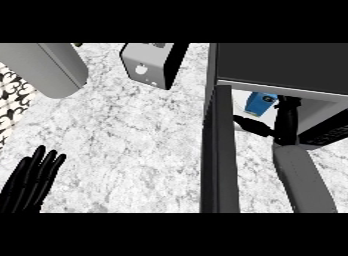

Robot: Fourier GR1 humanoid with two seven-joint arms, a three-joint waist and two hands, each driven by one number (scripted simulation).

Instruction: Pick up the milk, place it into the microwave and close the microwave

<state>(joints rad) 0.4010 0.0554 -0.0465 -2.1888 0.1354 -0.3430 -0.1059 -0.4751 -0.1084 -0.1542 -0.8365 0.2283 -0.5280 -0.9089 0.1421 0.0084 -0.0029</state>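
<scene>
speckled marble counter; boxy dark microwave, slab door open. blue milk carton inside, just left of straight fingers of right hand, above its splayed thumb. left hand resting lower left, fingers straight.

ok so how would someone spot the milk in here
Find the big dark microwave at the right of the counter, its door swung open. In its pale cavity, beside the black right hand, is the milk: a small carton, the only blue thing in view.
</scene>
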